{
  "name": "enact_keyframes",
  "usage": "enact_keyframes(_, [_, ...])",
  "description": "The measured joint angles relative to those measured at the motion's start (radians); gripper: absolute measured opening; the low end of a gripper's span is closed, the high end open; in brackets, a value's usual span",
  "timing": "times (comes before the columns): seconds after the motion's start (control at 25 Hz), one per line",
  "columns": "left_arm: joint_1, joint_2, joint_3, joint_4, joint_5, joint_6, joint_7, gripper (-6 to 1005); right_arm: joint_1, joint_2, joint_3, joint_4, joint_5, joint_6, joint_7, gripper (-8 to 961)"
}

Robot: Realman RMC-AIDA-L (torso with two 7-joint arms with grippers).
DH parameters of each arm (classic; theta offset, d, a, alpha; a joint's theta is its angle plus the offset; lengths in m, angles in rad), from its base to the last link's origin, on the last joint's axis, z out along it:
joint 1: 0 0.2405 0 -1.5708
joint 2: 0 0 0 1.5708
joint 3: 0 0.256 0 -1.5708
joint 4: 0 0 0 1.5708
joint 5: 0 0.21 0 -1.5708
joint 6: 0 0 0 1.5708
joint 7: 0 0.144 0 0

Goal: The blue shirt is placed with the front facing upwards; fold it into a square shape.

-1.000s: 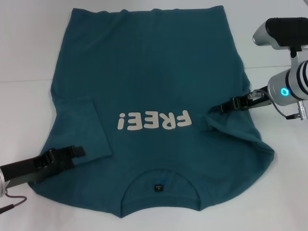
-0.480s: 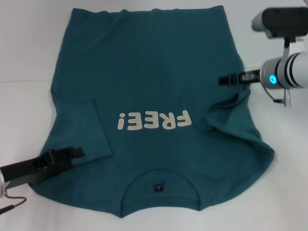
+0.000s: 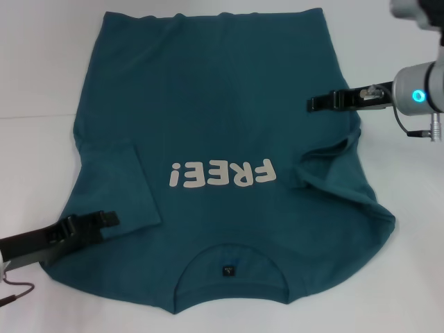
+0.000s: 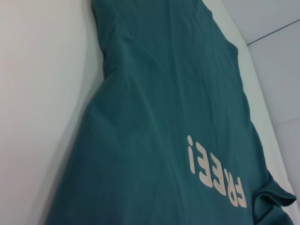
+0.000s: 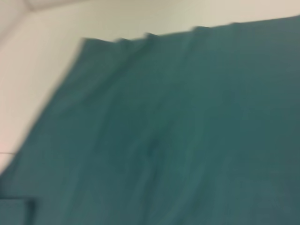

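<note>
Teal blue shirt [image 3: 215, 125] flat; right claw [image 3: 313, 103] over right edge.

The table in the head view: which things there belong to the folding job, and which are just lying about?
Job:
- dark teal cotton T-shirt with cream "FREE!" lettering
- left tool
- right tool

Lying about:
- nothing except the bare white table

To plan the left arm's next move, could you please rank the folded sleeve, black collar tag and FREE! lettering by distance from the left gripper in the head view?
From the left gripper:
1. Folded sleeve, right beside it on the shirt's left.
2. Black collar tag, at the near-edge collar.
3. FREE! lettering, mid-chest; close to the tag's distance.
</note>
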Motion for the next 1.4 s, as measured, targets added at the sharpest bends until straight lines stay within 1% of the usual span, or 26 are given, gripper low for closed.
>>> enact_keyframes(0.12, [0.016,0.003,-0.003,0.022,-0.007,0.026,0.014,600,-0.078,-0.002,0.000,-0.082,0.169,-0.089,-0.070,705])
enact_keyframes(0.2, [0.030,0.007,-0.013,0.035,-0.026,0.057,0.017,601,-0.118,-0.015,0.007,-0.099,0.270,-0.138,-0.113,702])
enact_keyframes(0.28, [0.043,0.024,-0.034,0.037,-0.057,0.109,0.017,601,-0.139,-0.031,0.018,-0.099,0.323,-0.177,-0.139,699])
enact_keyframes(0.32, [0.045,0.033,-0.045,0.034,-0.070,0.130,0.016,600,-0.144,-0.041,0.025,-0.095,0.336,-0.202,-0.146,698])
enact_keyframes(0.4, [0.050,0.058,-0.079,0.017,-0.102,0.185,0.012,598,-0.147,-0.059,0.040,-0.085,0.341,-0.245,-0.151,698])
enact_keyframes(0.48, [0.052,0.079,-0.122,-0.007,-0.123,0.234,0.013,595,-0.148,-0.070,0.057,-0.065,0.342,-0.271,-0.150,697])
enact_keyframes(0.56, [0.054,0.094,-0.144,-0.020,-0.126,0.266,0.017,598,-0.147,-0.079,0.080,-0.039,0.345,-0.287,-0.147,712])
enact_keyframes(0.64, [0.058,0.107,-0.144,-0.023,-0.122,0.291,0.019,607,-0.145,-0.084,0.100,-0.023,0.346,-0.303,-0.147,743])
enact_keyframes(0.72, [0.064,0.115,-0.143,-0.023,-0.119,0.305,0.012,616,-0.144,-0.085,0.114,-0.017,0.350,-0.322,-0.150,774])
enact_keyframes(0.84, [0.077,0.129,-0.147,-0.024,-0.119,0.296,-0.043,621,-0.145,-0.083,0.142,-0.017,0.357,-0.356,-0.150,779])
enact_keyframes(0.88, [0.084,0.140,-0.146,-0.024,-0.118,0.287,-0.070,622,-0.146,-0.083,0.152,-0.017,0.358,-0.370,-0.150,781])
enact_keyframes(0.92, [0.084,0.140,-0.146,-0.024,-0.118,0.287,-0.070,624,-0.146,-0.084,0.159,-0.017,0.358,-0.385,-0.148,783])
enact_keyframes(1.0, [0.088,0.148,-0.146,-0.024,-0.104,0.279,-0.082,627,-0.147,-0.087,0.166,-0.017,0.357,-0.410,-0.146,787])
enact_keyframes(1.12, [0.085,0.153,-0.149,-0.022,-0.035,0.230,-0.112,631,-0.149,-0.094,0.167,-0.016,0.351,-0.426,-0.136,792])
enact_keyframes(1.24, [0.080,0.153,-0.148,-0.023,0.021,0.180,-0.130,611,-0.151,-0.097,0.167,-0.008,0.350,-0.428,-0.133,794])
enact_keyframes(1.4, [0.079,0.145,-0.148,-0.024,0.031,0.133,-0.123,577,-0.155,-0.098,0.169,-0.004,0.349,-0.428,-0.133,794])
